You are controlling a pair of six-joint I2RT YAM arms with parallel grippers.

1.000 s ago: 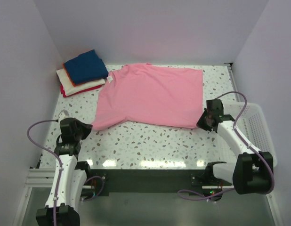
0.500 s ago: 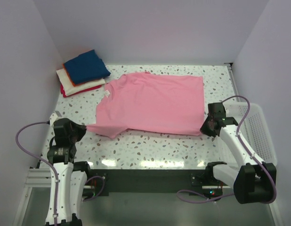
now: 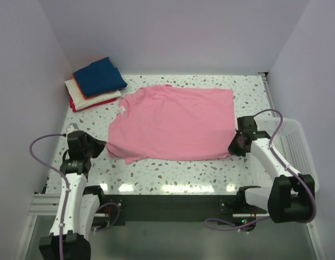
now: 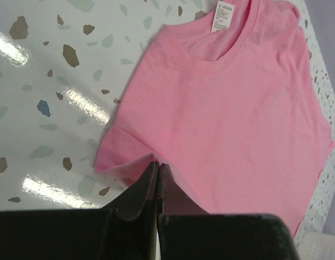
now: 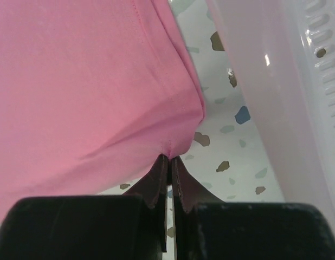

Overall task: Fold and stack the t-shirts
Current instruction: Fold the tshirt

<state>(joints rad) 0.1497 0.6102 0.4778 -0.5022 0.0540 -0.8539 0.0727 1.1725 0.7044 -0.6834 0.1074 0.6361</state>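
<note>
I am looking at a white terrazzo tabletop (image 3: 173,170) flecked with grey and brown. Plain pale lilac walls (image 3: 173,32) box it in at the back and on both sides, and the lights leave bright glare bars along its near edge.

The pink t-shirt (image 3: 175,122) lies spread flat across the middle, with its collar to the left and its hem to the right. The left gripper (image 3: 102,145) is clenched on the edge of the near sleeve. From the left wrist, its two black fingers (image 4: 137,195) meet with pink cloth pinched at their tips. The right gripper (image 3: 233,145) is clamped the same way on the near hem corner, just beside the white mesh basket (image 3: 297,146) at the table's right edge.

The stack of folded shirts (image 3: 97,81) sits in the far left corner, close to the pink collar; I cannot tell whether they touch. Only its navy top shows fully, with orange, white and red as thin edges beneath. The collar label (image 4: 224,14) has print too small to read. My own fingers hide how much cloth each grip holds. The right arm crosses part of the basket.
</note>
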